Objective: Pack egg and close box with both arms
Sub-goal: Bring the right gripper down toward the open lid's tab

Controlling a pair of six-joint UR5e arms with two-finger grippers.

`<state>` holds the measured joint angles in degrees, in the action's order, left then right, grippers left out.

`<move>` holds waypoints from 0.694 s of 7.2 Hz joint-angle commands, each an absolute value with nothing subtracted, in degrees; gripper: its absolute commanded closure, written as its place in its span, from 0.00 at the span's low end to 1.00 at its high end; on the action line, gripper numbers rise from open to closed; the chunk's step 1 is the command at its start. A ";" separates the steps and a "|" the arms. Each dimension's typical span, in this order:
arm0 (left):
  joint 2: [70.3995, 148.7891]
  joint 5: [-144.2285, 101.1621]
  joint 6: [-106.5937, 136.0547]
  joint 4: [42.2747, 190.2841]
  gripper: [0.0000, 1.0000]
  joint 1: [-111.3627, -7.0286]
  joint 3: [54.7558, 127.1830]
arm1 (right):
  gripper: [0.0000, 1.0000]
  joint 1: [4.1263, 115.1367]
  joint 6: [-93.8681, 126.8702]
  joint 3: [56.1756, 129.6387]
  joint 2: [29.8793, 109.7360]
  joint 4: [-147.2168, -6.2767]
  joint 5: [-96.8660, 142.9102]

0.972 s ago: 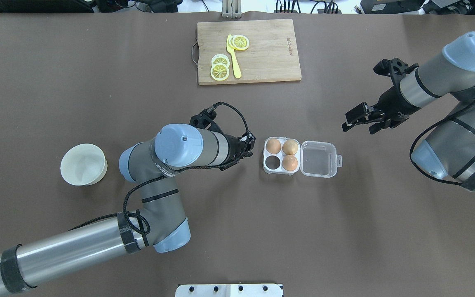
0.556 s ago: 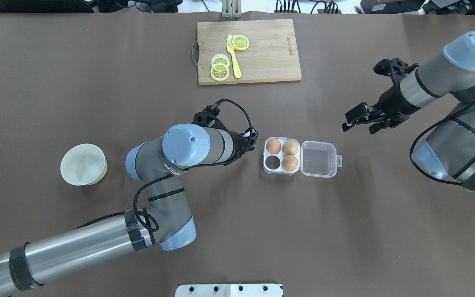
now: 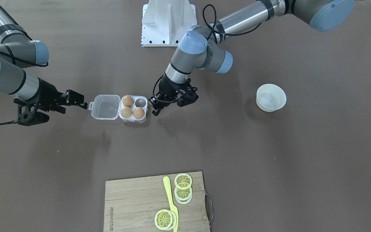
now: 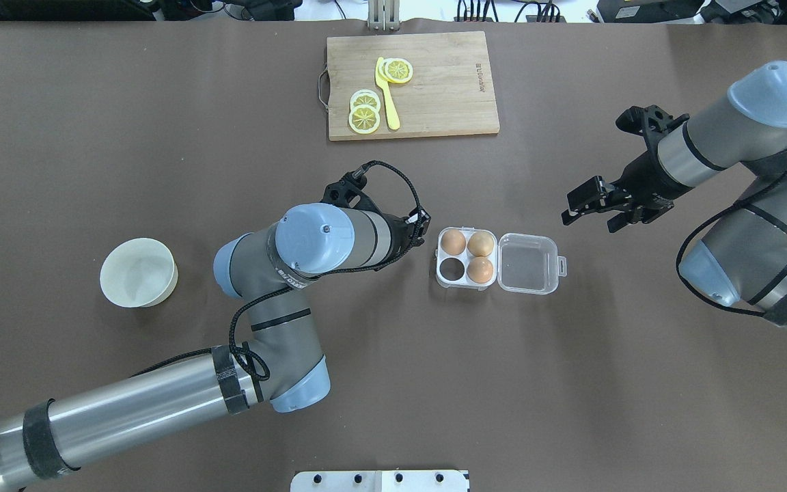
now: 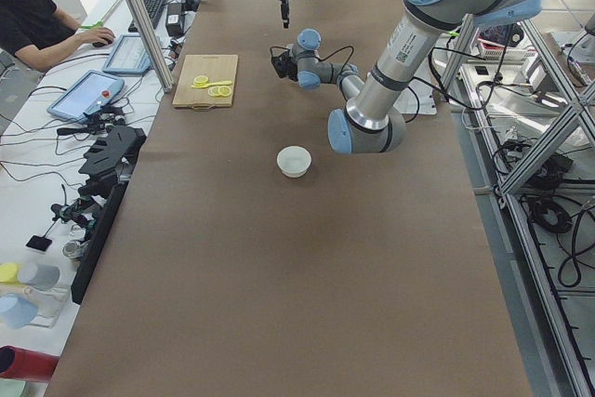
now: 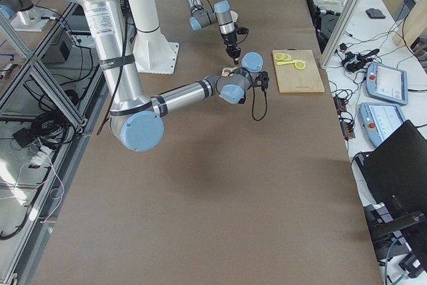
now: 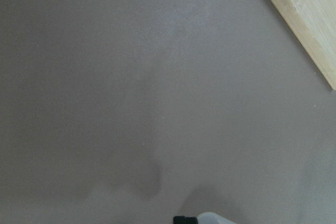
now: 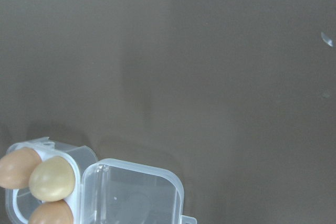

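We logged the worktop (image 4: pixel 161 171), brown and broad, which carried the box (image 4: pixel 466 257) near its middle.

We logged the left arm (image 4: pixel 127 403), silver-grey with blue caps, which came in from the robot's left of the box with its wrist bent toward it. The left claw (image 3: pixel 155 107) pointed down just beside the box's wall on that side. We could not tell whether it touched the wall, but its fingers were together.

We logged the right arm (image 4: pixel 728 137) on the robot's right of the box and somewhat beyond it. The right claw (image 4: pixel 574 203) hung near the lid's far corner without touching it, its fingers spread and nothing between them.

We logged a wooden cutting board (image 4: pixel 448 102) well beyond the box, and a white bowl (image 4: pixel 138 273) well to the robot's left of the box.

The box itself was clear plastic. Its lid (image 4: pixel 527 263) lay flat open on the robot's right side, and three of its four cells were filled.

A yellow knife (image 4: pixel 387 106) and lemon slices (image 4: pixel 364 113) lay on the board.

We noted one orange-brown egg (image 4: pixel 479 269) in the lid-side cell nearer the robot and a second brown egg (image 4: pixel 453 241) in the diagonal cell. A paler tan egg (image 4: pixel 481 243) sat in the far lid-side cell.
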<state>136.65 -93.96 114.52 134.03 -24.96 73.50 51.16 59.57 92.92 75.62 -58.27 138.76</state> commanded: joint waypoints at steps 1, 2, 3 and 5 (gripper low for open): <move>136.67 -93.96 114.52 134.03 1.00 -24.96 73.48 | 0.23 49.84 62.47 93.60 76.20 -57.92 138.78; 136.67 -93.96 114.52 134.03 1.00 -25.05 73.48 | 0.47 48.79 63.88 94.65 77.16 -55.83 138.78; 136.67 -94.04 114.52 134.03 1.00 -25.05 73.48 | 0.52 47.74 64.07 93.61 78.73 -49.37 138.61; 136.58 -94.04 114.52 134.03 1.00 -25.05 73.48 | 0.53 47.55 64.16 88.19 80.06 -36.80 138.78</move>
